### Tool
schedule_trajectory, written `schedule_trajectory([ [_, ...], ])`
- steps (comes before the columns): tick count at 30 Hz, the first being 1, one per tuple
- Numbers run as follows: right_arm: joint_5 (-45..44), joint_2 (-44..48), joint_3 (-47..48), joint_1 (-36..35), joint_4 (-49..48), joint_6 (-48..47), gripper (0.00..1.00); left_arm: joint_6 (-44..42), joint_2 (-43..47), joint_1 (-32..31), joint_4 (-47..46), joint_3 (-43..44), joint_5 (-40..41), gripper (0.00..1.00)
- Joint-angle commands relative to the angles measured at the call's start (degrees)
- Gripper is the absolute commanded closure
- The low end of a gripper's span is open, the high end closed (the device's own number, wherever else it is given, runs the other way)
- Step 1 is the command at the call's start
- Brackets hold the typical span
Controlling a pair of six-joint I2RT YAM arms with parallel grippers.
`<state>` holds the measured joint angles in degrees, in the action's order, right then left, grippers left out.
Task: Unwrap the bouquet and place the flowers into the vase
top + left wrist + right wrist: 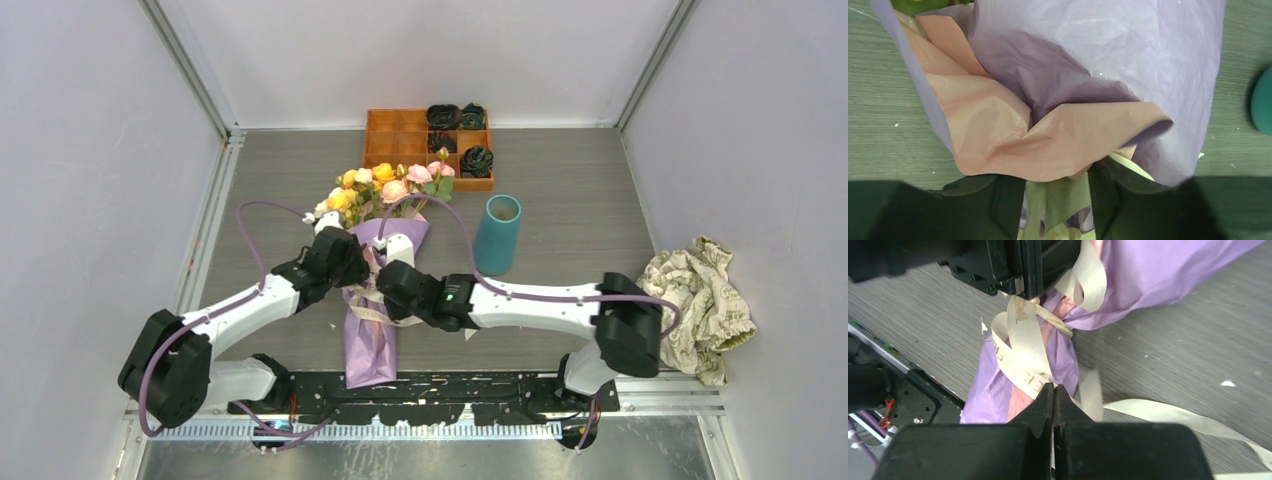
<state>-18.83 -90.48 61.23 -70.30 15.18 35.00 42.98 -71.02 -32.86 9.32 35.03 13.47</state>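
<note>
Lies flat on the grey wood-grain table (560, 180), rose heads toward the orange compartmented plastic tray (395, 135): the bouquet of yellow, pink and cream roses in purple paper lined pink (370, 350). Stands upright just right of it, apart: the plain teal-blue cylinder vase (497, 235). Right gripper (1054, 390): fingers pressed together, pinching the cream woven ribbon (1023, 340) below its knot. Left gripper (1055, 179): jaws spread, astride ribbon and pink paper fold at the wrap's neck.

Orange compartmented tray (398, 136) at the far edge of a grey wood-grain table (580, 190), four dark rosette-shaped objects (476, 160) in its right-hand compartments. Crumpled beige patterned cloth (700, 300) at the table's right edge, well apart from the tray.
</note>
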Motion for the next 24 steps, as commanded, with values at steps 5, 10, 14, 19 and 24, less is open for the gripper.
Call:
schedule_trajectory([
  [5,-12.2,15.1,1.1,0.0,7.9,-2.6,0.99,-1.9,8.1,0.8,5.3,4.3,-0.9,0.48],
  [10,-17.4,19.7,1.1,0.0,12.0,-3.3,0.99,-2.6,14.7,0.7,8.5,4.2,0.1,0.47],
  [14,-22.5,23.7,1.7,0.3,15.5,-3.3,0.99,-4.0,18.1,0.7,10.6,3.7,1.6,0.46],
  [19,-29.5,29.0,3.2,0.8,20.8,-3.4,0.99,-5.7,19.0,0.8,9.3,2.2,-3.3,0.48],
  [24,-34.4,31.3,4.6,1.9,25.4,-1.7,0.98,-6.2,17.6,0.8,8.7,1.0,-7.1,0.52],
])
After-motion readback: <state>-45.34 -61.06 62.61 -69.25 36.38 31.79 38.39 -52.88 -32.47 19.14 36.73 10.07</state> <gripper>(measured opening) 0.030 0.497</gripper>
